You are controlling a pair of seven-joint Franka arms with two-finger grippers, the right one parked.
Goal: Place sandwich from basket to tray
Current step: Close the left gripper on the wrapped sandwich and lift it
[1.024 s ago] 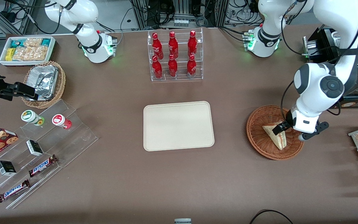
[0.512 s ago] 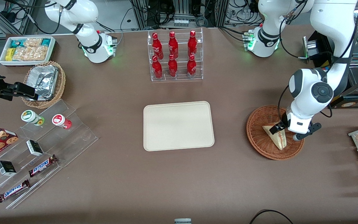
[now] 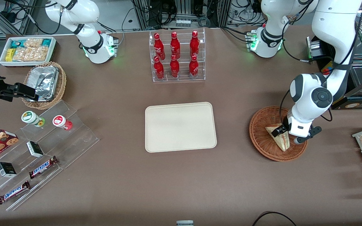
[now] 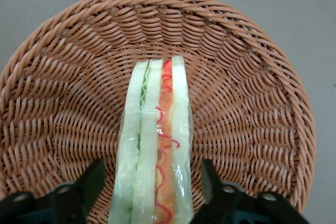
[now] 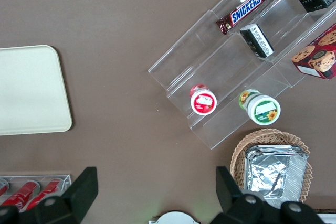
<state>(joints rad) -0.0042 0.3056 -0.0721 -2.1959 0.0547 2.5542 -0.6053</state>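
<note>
A robotics lab staged as a snack shop: cable-strewn equipment racks [image 3: 181, 12] along the table's [image 3: 181, 182] edge, acrylic display of cola bottles [image 3: 176, 56], tiered candy shelves [image 3: 39, 150]

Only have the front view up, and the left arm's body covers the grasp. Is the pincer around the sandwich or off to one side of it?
Observer: Around it. In the left wrist view the pincer is open, with one finger on each side of the sandwich and a thin gap on both sides.
Operator: Which face is toward the pincer?
Observer: The cut face. Green and red filling layers point at the wrist camera and run in line with the gap between the fingers.
Operator: Bare bread?
Observer: No, it is wrapped in clear film, which shines along the cut face.
</note>
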